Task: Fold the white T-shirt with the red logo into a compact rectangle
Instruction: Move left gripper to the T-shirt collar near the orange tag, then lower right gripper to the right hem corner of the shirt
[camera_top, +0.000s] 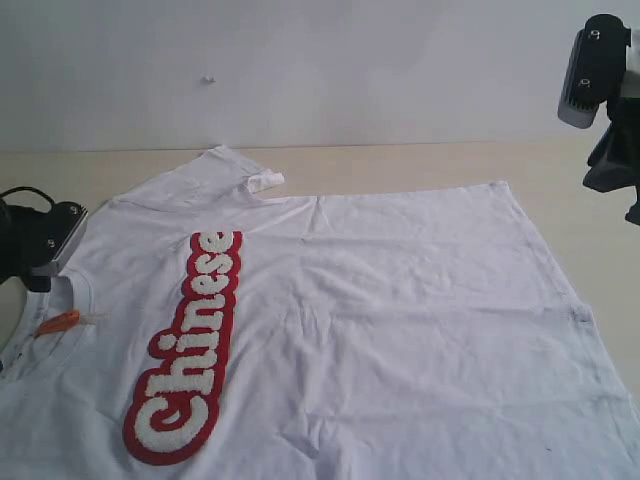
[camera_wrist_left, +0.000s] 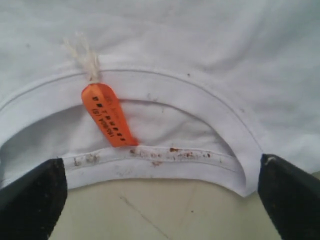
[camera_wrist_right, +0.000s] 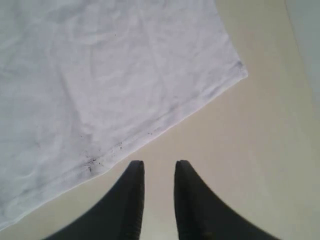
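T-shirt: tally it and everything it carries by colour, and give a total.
White: 1, the T-shirt
Red with white letters: 1, the logo
Orange: 1, the collar tag
Total: 3

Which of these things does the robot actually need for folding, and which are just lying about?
Needed: white T-shirt, red logo, left hand, right hand.
Just there: orange tag, table, white speck on the wall.

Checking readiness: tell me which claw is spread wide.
The left claw, fingers far apart at the white T-shirt's collar; the right claw has fingers nearly together.
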